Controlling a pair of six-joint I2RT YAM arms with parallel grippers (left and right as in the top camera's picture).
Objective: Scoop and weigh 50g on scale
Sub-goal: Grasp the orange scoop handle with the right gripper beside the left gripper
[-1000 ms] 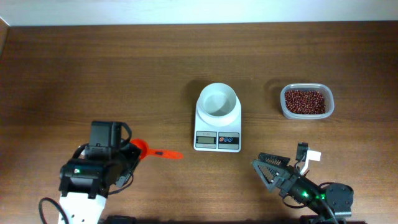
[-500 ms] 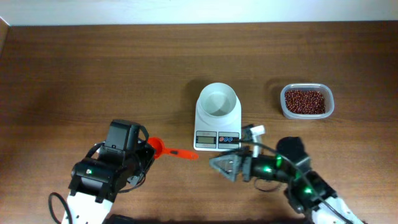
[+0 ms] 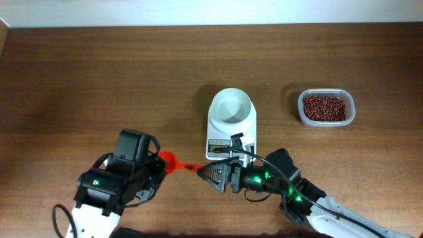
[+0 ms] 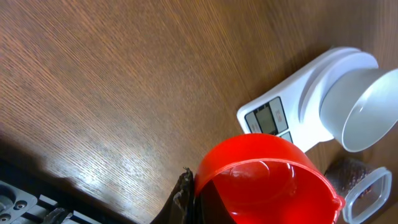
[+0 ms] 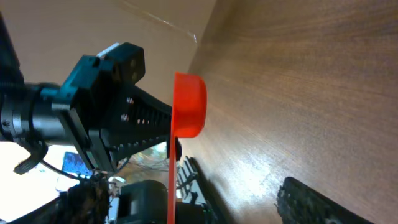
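The work surface is a table (image 3: 99, 73) with a dark brown wood-grain top; in the overhead view the grain runs from 9 o'clock to 3 o'clock and the top fills nearly the whole frame. A narrow pale strip (image 3: 211, 10) borders the 12 o'clock edge, with a small pale wedge (image 3: 2, 26) at the 10 o'clock corner; wall or floor cannot be told. Lighting is even and diffuse, with a soft sheen on the wood toward 7 o'clock in the left wrist view and a plain beige surface (image 5: 74, 31) beyond the table edge toward 10 o'clock in the right wrist view.
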